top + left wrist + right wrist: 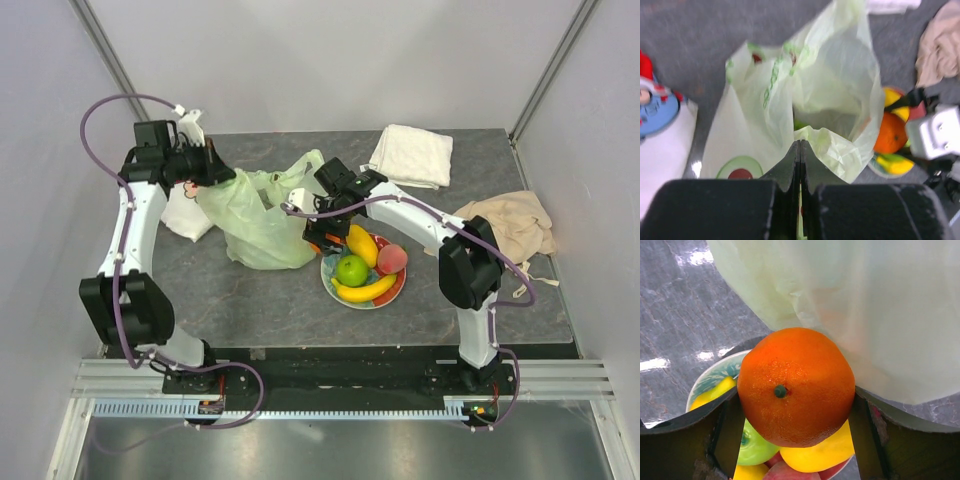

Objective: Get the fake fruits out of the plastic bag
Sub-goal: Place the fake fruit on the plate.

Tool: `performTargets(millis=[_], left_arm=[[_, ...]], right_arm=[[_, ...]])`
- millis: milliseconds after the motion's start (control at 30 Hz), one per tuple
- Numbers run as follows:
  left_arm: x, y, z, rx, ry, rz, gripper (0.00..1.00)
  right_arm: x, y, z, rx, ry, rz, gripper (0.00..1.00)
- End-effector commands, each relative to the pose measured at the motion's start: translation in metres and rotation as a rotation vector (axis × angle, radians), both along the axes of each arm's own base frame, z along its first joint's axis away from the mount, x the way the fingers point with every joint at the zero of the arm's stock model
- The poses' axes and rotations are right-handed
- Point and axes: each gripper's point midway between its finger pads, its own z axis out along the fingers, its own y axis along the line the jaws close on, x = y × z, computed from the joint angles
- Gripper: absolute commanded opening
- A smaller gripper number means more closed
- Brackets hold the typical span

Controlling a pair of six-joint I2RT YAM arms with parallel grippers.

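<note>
One glossy orange plastic fruit (pixel 796 365) sits between the fingers of the right hand (pixel 318 235), which is spread wide around it and holding it just above the red-and-teal flowered plate (pixel 707 382).

Already on the plate: a green plastic apple (pixel 351 270), a curved yellow plastic banana (pixel 365 291), a second yellow piece (pixel 361 244) and a pink peach (pixel 392 259).

The thin translucent pale-green plastic bag (pixel 255 225) stands on the grey desk (pixel 270 310) just left of the plate, its side close to the orange. The left hand (pixel 799 145) is closed tight on the near rim of the bag, lifting it so the mouth gapes.

Step in hand, my reading: placing. The orange is out of the bag and over the plate but not yet released.

Next move, as I judge it: lower the orange into a free spot among the other fruit, then open the fingers. It is round and smooth and could roll off the heap, so I want a low release.

Bag contents: a patch of green shows low in the mouth from the left wrist view. I cannot tell whether it is fruit or folded film. I would check that before reaching in again.
</note>
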Motion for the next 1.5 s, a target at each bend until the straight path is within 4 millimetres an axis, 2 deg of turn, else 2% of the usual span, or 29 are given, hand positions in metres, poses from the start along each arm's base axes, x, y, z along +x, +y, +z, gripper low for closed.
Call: performTargets(millis=[0,100,167,467,767,1033,1333,1467], left_arm=[[0.058,-0.016,0.058,-0.157,-0.114,-0.012,0.02],[0.073,-0.018,0.067,-0.181,-0.121,-0.02,0.02],[0.075,-0.016,0.069,-0.172,-0.132,-0.013,0.02],[0.059,-0.01,0.052,-0.107,-0.139,-0.005,0.02],[0.05,-0.01,0.052,-0.098,-0.147,-0.007,0.02],[0.045,-0.009,0.048,-0.088,-0.143,-0.003,0.02],[0.044,-0.009,0.046,-0.082,-0.143,-0.005,0.02],[0.043,-0.01,0.045,-0.083,-0.143,-0.008,0.02]], right_arm=[[0.018,-0.001,0.005,-0.018,-0.034,0.019,0.38],[0.017,-0.004,-0.001,-0.048,-0.018,0.042,0.38],[0.015,-0.004,-0.004,-0.055,-0.008,0.052,0.38],[0.002,-0.014,-0.014,-0.089,0.017,0.132,0.4],[-0.017,-0.015,-0.028,-0.126,0.063,0.241,0.39],[-0.016,-0.008,-0.043,-0.161,0.072,0.249,0.42],[-0.018,-0.006,-0.047,-0.176,0.079,0.231,0.44],[-0.018,-0.007,-0.046,-0.177,0.08,0.225,0.52]])
